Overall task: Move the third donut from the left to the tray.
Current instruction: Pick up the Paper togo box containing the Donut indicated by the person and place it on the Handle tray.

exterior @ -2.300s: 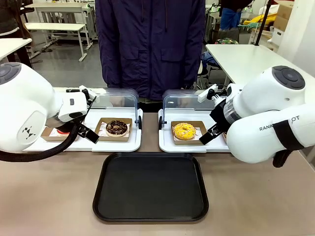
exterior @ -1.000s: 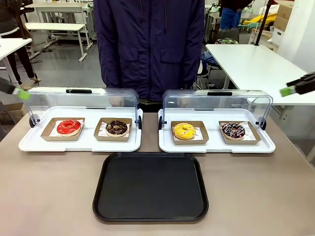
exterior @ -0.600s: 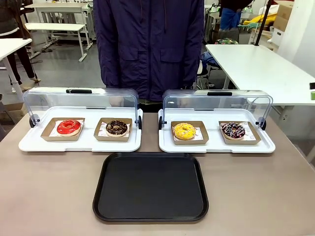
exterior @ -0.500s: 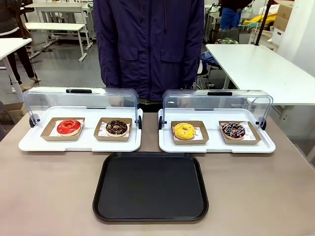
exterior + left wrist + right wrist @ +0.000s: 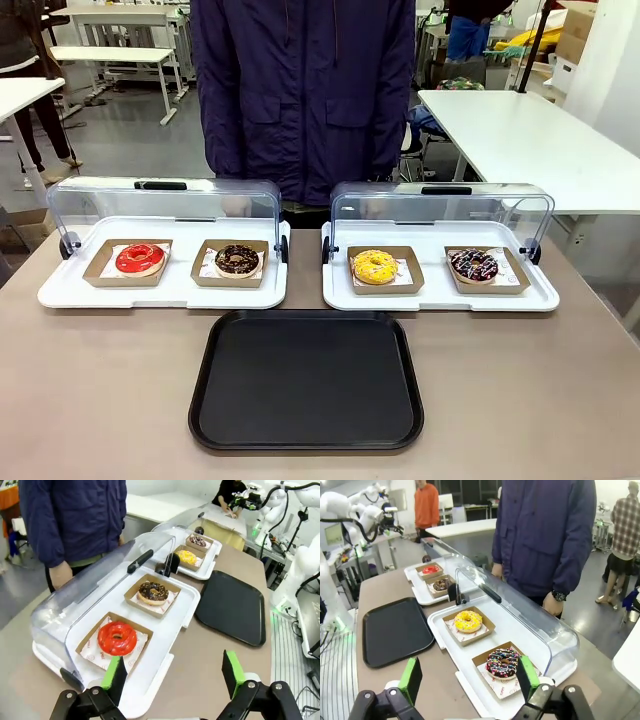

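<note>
Grey-brown tabletop (image 5: pixel 100 400), front view: we see the flat black rectangular plastic tray (image 5: pixel 305 380) at centre. The yellow-iced ring donut w/ coloured sprinkles (image 5: pixel 374 266) lies at its 1 o'clock, apart from it, on a square brown cardboard holder (image 5: pixel 412 284) inside a white display tray w/ clear lid (image 5: pixel 440 300), lid swung back. Wrist views: left gripper (image 5: pixel 173 672) & right gripper (image 5: pixel 470 676) hover above the table, jaws wide apart, holding nothing.

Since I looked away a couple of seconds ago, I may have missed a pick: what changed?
The left gripper pulled away leftward and the right gripper rightward. Both are open and took nothing. The yellow donut and the tray stayed where they were.
</note>
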Action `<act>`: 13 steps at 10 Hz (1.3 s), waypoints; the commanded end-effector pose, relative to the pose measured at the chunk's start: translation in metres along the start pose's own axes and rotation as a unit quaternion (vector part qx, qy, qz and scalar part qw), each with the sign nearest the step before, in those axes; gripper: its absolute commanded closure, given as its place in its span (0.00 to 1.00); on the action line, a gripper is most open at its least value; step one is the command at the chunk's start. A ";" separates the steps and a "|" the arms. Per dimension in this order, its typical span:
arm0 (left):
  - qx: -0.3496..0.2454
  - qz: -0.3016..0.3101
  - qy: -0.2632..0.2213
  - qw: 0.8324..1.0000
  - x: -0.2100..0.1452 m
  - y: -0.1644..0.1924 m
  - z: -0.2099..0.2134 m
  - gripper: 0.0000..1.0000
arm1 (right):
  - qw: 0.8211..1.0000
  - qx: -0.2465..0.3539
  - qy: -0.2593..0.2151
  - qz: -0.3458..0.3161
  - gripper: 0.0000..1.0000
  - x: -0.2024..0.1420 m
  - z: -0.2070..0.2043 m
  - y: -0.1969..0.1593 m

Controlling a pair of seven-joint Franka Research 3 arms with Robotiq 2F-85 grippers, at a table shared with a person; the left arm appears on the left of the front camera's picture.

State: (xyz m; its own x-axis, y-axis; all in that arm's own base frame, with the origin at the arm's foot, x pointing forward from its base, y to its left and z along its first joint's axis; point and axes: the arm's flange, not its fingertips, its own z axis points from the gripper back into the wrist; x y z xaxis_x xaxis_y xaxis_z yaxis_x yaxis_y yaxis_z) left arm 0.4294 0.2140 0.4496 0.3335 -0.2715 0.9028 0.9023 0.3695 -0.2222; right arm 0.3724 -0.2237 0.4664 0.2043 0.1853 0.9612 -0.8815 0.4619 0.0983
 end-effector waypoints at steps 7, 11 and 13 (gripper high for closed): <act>-0.003 -0.016 -0.010 1.000 -0.007 -0.002 -0.004 0.00 | 1.000 -0.001 0.001 -0.001 0.00 -0.001 0.001 -0.001; -0.003 -0.016 -0.010 1.000 -0.007 -0.002 -0.004 0.00 | 1.000 -0.001 0.001 -0.001 0.00 -0.001 0.001 -0.001; -0.003 -0.016 -0.010 1.000 -0.007 -0.002 -0.004 0.00 | 1.000 -0.001 0.001 -0.001 0.00 -0.001 0.001 -0.001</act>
State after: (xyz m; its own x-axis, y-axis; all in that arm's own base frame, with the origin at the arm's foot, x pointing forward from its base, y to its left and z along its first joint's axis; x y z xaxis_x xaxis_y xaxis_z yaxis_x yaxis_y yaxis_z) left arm 0.4261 0.2112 0.4395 0.2888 -0.2612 0.9211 0.9162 0.3546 -0.1867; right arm 0.3714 -0.2254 0.4656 0.2206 0.1995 0.9547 -0.8774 0.4682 0.1049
